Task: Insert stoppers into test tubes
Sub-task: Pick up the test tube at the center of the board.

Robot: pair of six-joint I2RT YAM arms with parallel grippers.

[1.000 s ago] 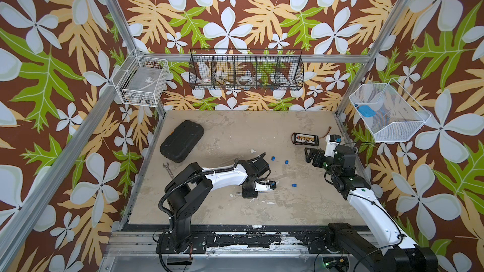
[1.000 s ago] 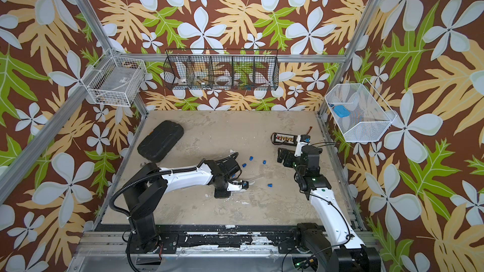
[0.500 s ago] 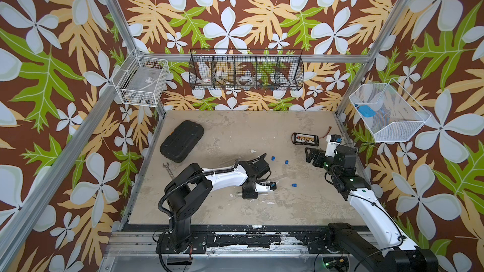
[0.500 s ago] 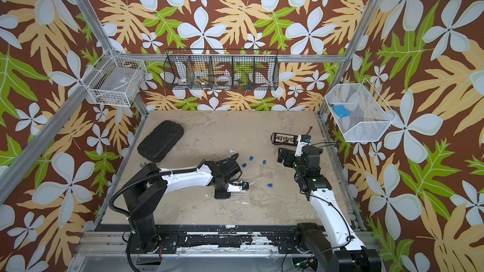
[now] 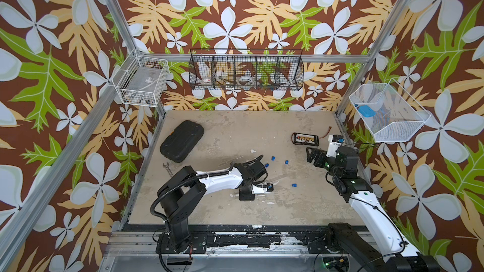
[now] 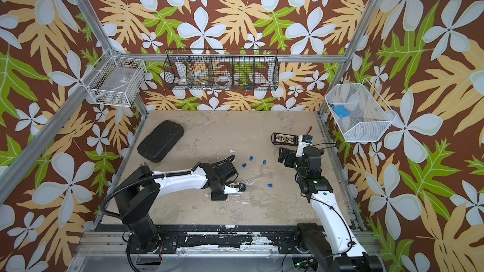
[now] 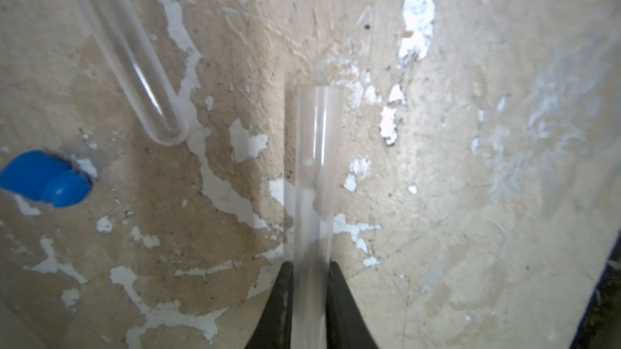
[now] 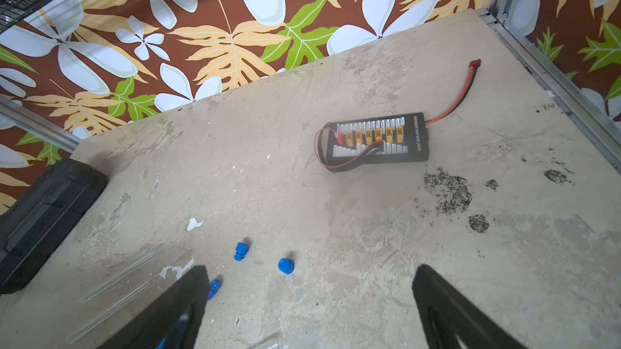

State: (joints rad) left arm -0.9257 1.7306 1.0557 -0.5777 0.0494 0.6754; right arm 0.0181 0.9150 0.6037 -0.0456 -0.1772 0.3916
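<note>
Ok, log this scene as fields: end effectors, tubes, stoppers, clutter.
left end effector: shut on a tube, open end pointing away
right end effector: open, empty
stoppers: visible ones loose on the table, none in a tube
other tubes: lying flat, unstoppered
clutter: black case, charging board, wrench

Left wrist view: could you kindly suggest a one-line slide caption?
Left tool shut on a clear test tube, with another tube and a blue stopper lying nearby.
</note>
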